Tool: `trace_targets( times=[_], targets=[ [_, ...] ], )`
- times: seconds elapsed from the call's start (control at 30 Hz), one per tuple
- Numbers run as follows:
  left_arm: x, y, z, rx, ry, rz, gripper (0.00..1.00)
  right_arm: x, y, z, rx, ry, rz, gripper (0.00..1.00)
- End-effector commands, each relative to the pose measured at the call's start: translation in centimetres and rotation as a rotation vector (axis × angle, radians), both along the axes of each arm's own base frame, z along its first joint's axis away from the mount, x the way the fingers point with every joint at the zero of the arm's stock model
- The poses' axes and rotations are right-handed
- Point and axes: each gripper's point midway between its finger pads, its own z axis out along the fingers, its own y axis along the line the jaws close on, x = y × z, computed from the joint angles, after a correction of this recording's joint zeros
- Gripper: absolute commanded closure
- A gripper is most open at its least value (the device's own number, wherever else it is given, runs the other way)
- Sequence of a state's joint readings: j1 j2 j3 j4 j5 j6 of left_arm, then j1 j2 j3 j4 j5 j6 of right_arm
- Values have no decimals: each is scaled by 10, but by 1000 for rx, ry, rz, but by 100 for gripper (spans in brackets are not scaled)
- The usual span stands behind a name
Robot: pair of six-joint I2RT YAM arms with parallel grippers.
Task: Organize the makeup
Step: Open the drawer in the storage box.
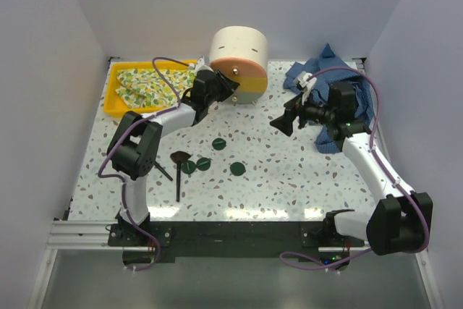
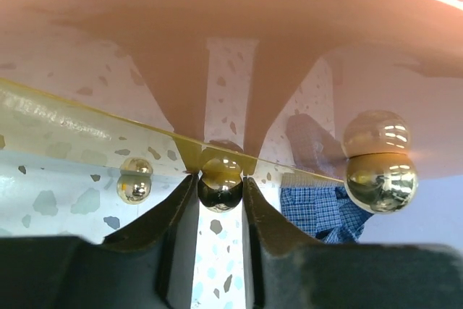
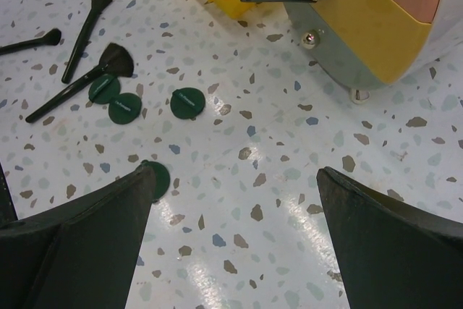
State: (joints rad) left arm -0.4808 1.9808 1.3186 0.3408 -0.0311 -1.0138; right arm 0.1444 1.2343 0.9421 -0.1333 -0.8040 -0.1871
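Note:
The makeup lies mid-table: several dark green discs [image 1: 219, 143] [image 3: 189, 101] and thin dark brushes, one fan-headed [image 1: 179, 158] [image 3: 108, 63]. One disc [image 3: 155, 176] is partly hidden behind my right finger. My left gripper [image 1: 230, 85] [image 2: 220, 179] is at the front of a round cream, pink and yellow case [image 1: 239, 52], its fingers pressed on both sides of a small gold ball knob [image 2: 221, 170]. My right gripper [image 1: 278, 124] [image 3: 235, 179] hovers open over bare table right of the discs, holding nothing.
A yellow tray [image 1: 113, 104] at the back left holds a leaf-patterned cloth [image 1: 148, 85]. A blue checked cloth [image 1: 318, 70] [image 2: 318, 204] lies at the back right behind the right arm. Two more gold balls [image 2: 380, 179] [image 2: 134, 182] flank the knob on the case.

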Motion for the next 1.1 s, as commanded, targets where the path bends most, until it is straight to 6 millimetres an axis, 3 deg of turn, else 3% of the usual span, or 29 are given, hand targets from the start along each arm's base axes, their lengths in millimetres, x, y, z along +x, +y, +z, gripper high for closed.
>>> trace_targets(
  times=[0.0, 0.23, 0.43, 0.7, 0.8, 0.93, 1.07],
  targets=[
    [18, 11, 17, 5, -59, 67, 79, -1, 1, 21, 28, -73, 13, 1],
    [-10, 12, 21, 1, -88, -6, 82, -1, 1, 21, 30, -71, 14, 1],
    [-61, 18, 16, -13, -97, -87, 81, 0, 0, 18, 29, -65, 14, 1],
    [-89, 11, 8, -53, -75, -176, 60, 0, 0, 15, 23, -63, 17, 1],
    [-98, 17, 10, -43, -85, -179, 49, 0, 0, 13, 19, -65, 21, 1],
    [-107, 16, 15, -21, -98, -224, 23, -4, 3, 8, 13, -61, 63, 1],
    [-119, 17, 25, 25, -149, -283, 16, -14, 7, 3, 10, -73, 127, 1]
  ],
)
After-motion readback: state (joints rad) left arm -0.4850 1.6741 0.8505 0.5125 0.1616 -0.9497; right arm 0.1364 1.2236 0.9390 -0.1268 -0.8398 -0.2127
